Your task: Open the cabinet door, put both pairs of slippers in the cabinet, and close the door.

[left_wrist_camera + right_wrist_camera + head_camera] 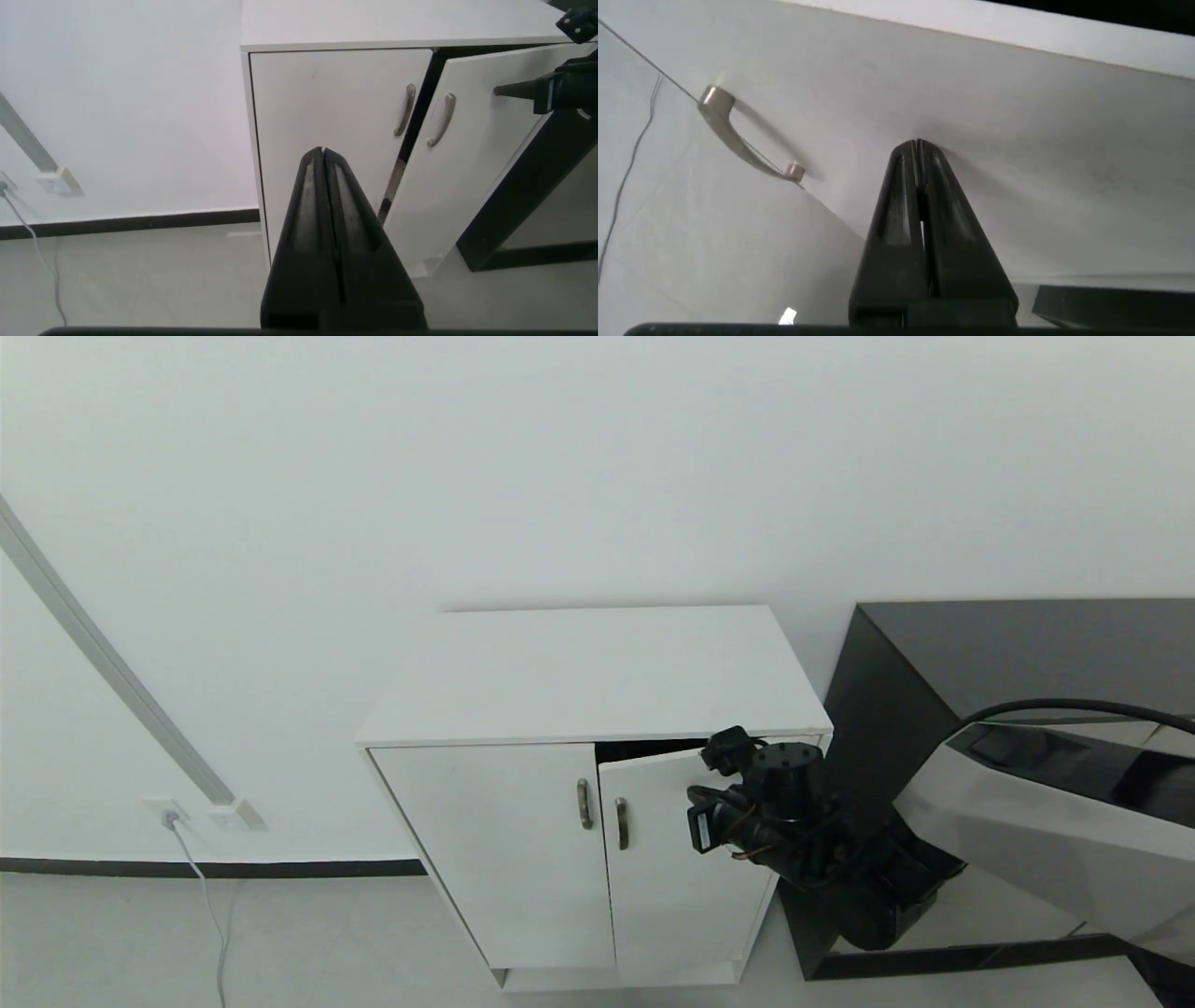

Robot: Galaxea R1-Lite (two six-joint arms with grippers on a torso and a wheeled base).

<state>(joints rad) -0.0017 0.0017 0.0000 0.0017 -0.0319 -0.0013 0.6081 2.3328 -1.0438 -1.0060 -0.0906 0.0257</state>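
Head view gives you the white cabinet point(597, 672) at lower centre, standing against the wall point(597, 476). A black unit point(980, 644) sits just beside it at the right of the frame. The cabinet's left door point(504, 859) is shut. Its right door point(681, 887) stands slightly ajar, with a dark gap along its top edge. Your right hand point(918, 147) is pressed together and empty, tips close against that door's face, near its handle point(747, 140). Your left hand point(322, 154), also pressed together and empty, points toward the left door, well apart from it. A wall socket point(168, 814) sits at lower left.
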